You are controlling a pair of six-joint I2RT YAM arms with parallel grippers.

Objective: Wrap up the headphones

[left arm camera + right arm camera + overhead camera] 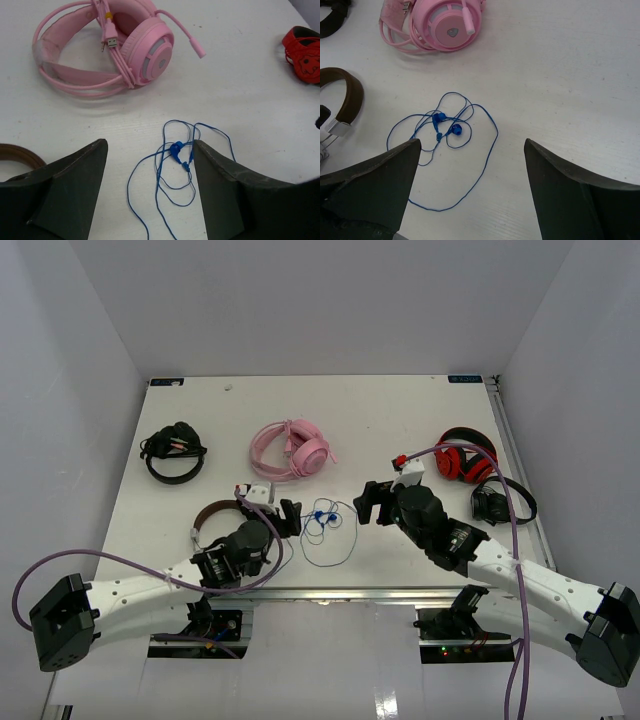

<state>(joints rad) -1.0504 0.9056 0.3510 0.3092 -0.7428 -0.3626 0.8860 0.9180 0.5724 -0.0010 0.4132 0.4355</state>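
The headphones' brown headband [213, 512] lies at the near left, mostly hidden under my left arm; it also shows in the left wrist view [15, 152] and the right wrist view [351, 95]. A thin blue cord with small blue earbuds [322, 523] lies in loose loops on the table between my grippers. I cannot tell whether it joins the brown set. My left gripper [290, 517] is open, its fingers above the table by the cord's left edge. My right gripper [365, 505] is open and empty, just right of the cord [440, 125].
Pink headphones [292, 450] lie behind the cord. Red-and-black headphones [465, 458] and a black set [500, 502] lie at the right. Another black set [175, 452] lies at the far left. The table's near edge runs just in front of the cord.
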